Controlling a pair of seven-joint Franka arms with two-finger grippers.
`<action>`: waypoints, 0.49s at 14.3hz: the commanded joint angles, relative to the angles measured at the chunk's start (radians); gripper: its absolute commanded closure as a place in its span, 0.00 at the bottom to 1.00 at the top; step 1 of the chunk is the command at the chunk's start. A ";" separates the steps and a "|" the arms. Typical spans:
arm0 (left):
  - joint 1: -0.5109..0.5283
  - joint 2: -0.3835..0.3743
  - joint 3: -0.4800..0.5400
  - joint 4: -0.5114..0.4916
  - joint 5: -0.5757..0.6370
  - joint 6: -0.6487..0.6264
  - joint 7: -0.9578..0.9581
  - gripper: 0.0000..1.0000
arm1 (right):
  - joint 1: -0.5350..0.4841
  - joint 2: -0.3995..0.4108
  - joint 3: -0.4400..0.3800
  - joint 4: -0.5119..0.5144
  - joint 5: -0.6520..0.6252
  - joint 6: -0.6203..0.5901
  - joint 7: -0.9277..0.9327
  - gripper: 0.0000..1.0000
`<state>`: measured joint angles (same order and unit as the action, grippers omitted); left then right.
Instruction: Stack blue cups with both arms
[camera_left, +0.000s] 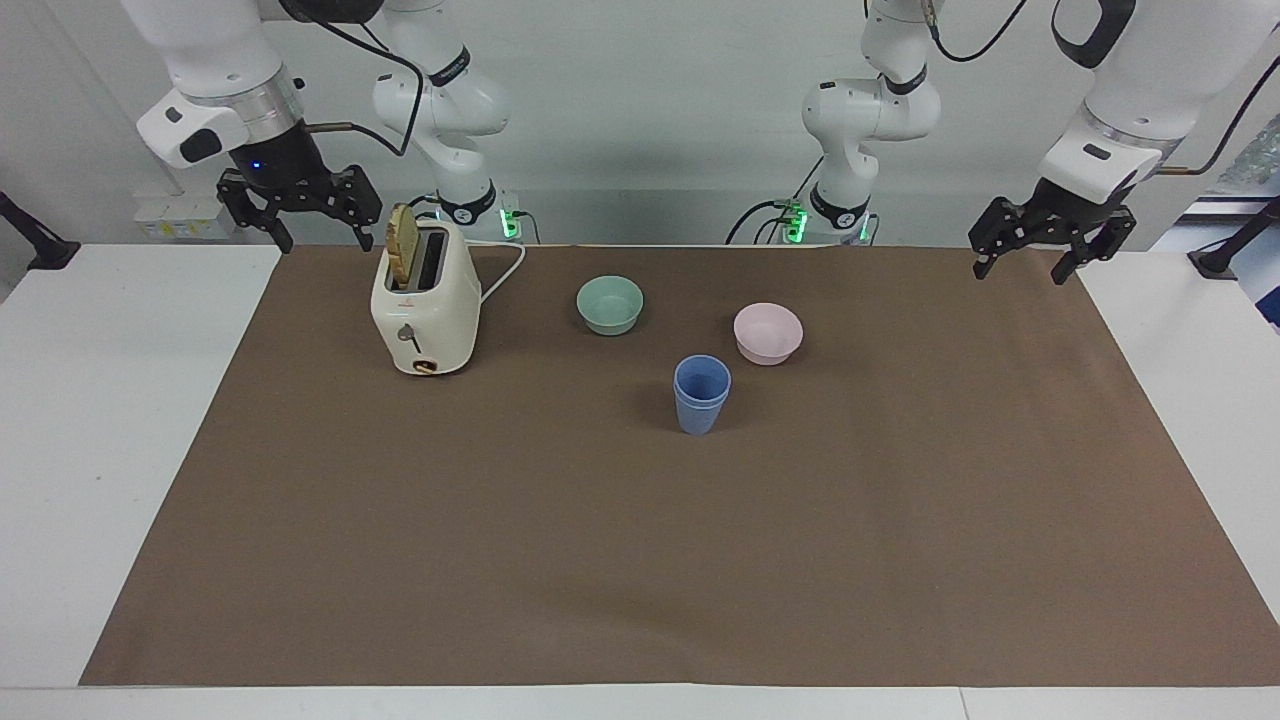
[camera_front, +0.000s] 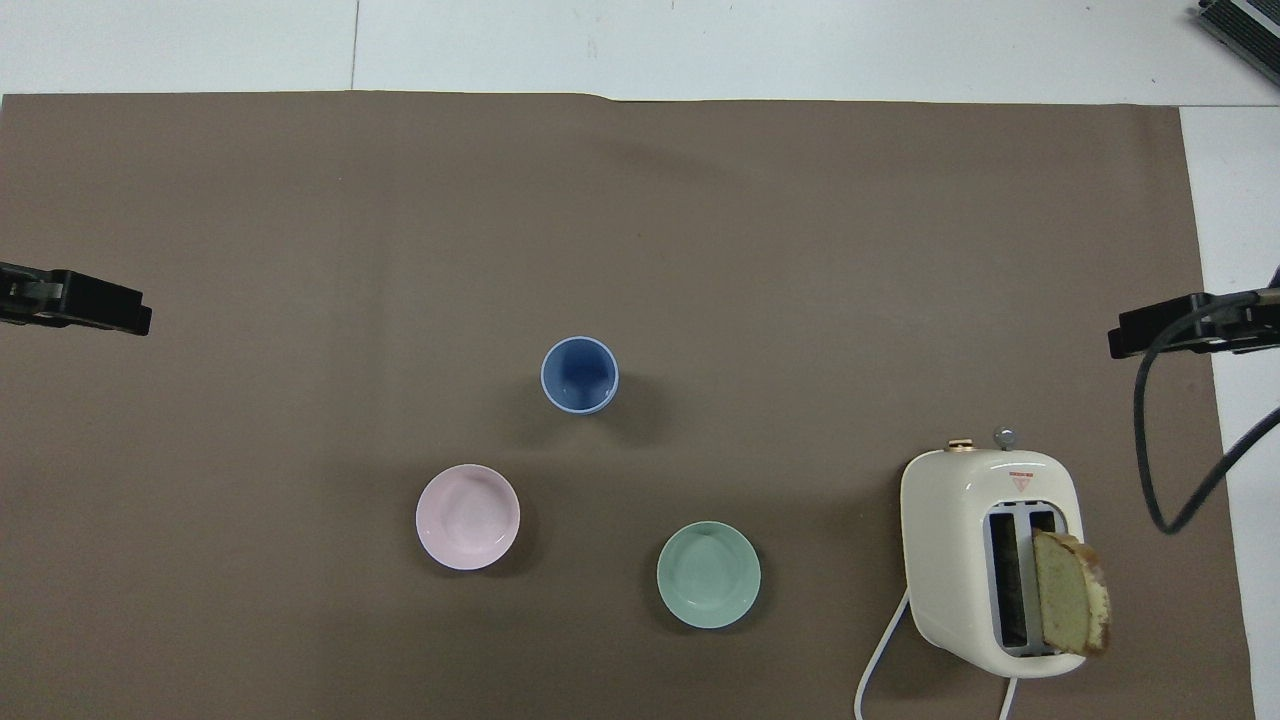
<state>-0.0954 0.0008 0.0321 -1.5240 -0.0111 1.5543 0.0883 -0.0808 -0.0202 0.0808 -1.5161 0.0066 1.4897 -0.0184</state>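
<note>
The two blue cups (camera_left: 702, 393) stand nested, one inside the other, upright in the middle of the brown mat; they also show in the overhead view (camera_front: 579, 374). Neither gripper touches them. My right gripper (camera_left: 322, 238) is open and empty, raised over the mat's edge beside the toaster, and shows in the overhead view (camera_front: 1180, 330). My left gripper (camera_left: 1020, 272) is open and empty, raised over the mat's edge at the left arm's end of the table, and shows in the overhead view (camera_front: 80, 302).
A pink bowl (camera_left: 767, 332) and a mint-green bowl (camera_left: 610, 304) sit nearer to the robots than the cups. A cream toaster (camera_left: 425, 310) with a bread slice (camera_left: 402, 243) in one slot stands toward the right arm's end, its white cord trailing toward the robots.
</note>
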 joint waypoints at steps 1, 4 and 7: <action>0.002 -0.009 -0.006 0.018 0.011 -0.031 0.008 0.00 | -0.011 -0.023 -0.003 -0.033 0.009 0.017 -0.029 0.00; 0.002 -0.010 -0.004 0.016 0.011 -0.036 0.008 0.00 | -0.011 -0.023 -0.003 -0.035 0.009 0.014 -0.029 0.00; 0.002 -0.010 -0.004 0.018 0.011 -0.036 0.008 0.00 | -0.011 -0.023 -0.004 -0.035 0.009 0.015 -0.029 0.00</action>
<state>-0.0955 -0.0062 0.0309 -1.5232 -0.0111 1.5444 0.0883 -0.0831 -0.0201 0.0770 -1.5203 0.0066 1.4897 -0.0264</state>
